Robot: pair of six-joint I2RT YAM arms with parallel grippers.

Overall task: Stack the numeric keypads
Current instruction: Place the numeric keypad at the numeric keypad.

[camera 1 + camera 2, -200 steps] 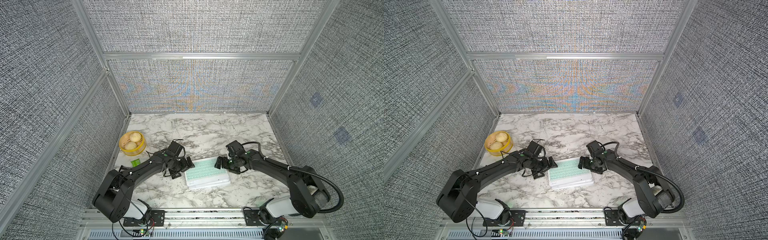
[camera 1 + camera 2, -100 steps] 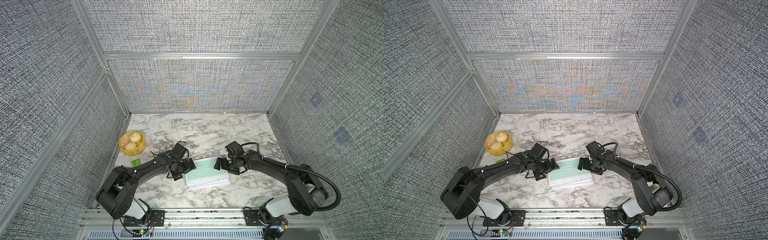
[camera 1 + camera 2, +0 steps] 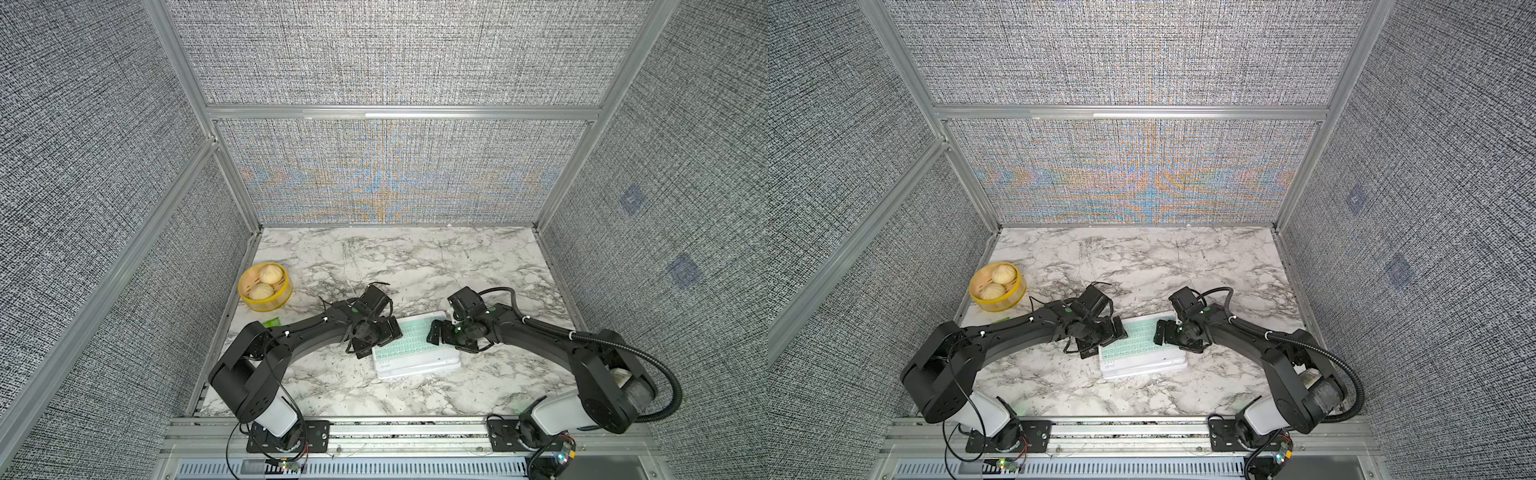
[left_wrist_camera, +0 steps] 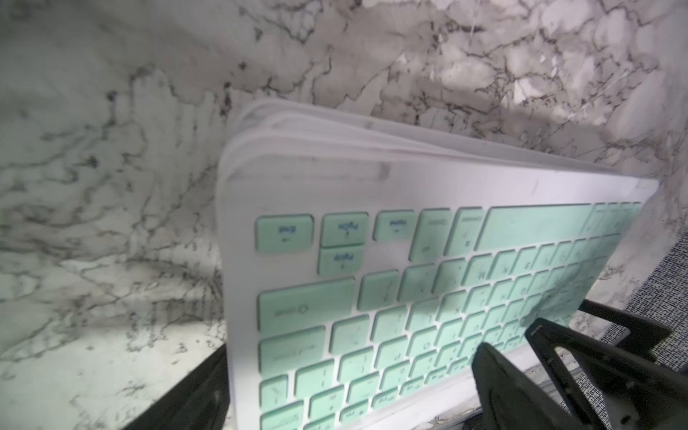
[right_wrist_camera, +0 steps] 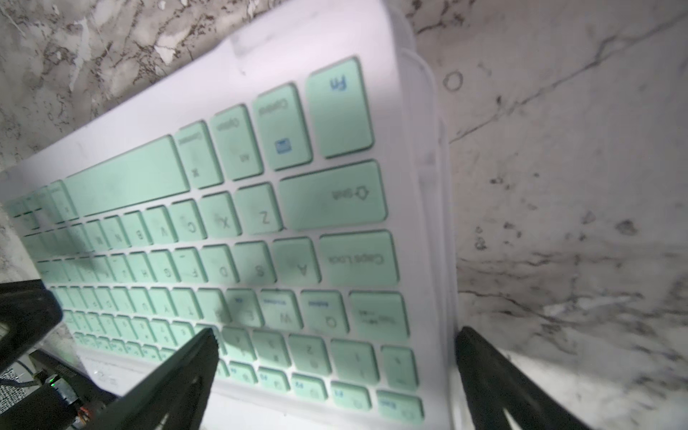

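The keyboards (image 3: 415,351) (image 3: 1142,351) lie in one pile near the table's front middle, a mint-green-keyed one on top. Several white frames show under it in the left wrist view (image 4: 409,283) and at the pile's edge in the right wrist view (image 5: 260,208). My left gripper (image 3: 376,338) (image 3: 1102,340) (image 4: 346,391) is open at the pile's left end, one finger beside the pile and one over the keys. At the right end my right gripper (image 3: 446,338) (image 3: 1173,338) (image 5: 335,372) is open too, one finger over the keys and one just outside the edge.
A yellow steamer basket (image 3: 266,305) (image 3: 996,305) with two buns stands at the left wall. A small green packet (image 3: 271,322) lies just in front of it, behind my left arm. Grey panel walls close in the marble table on three sides.
My left gripper has moved right onto the pile's left end. The right gripper and the pile have barely moved.
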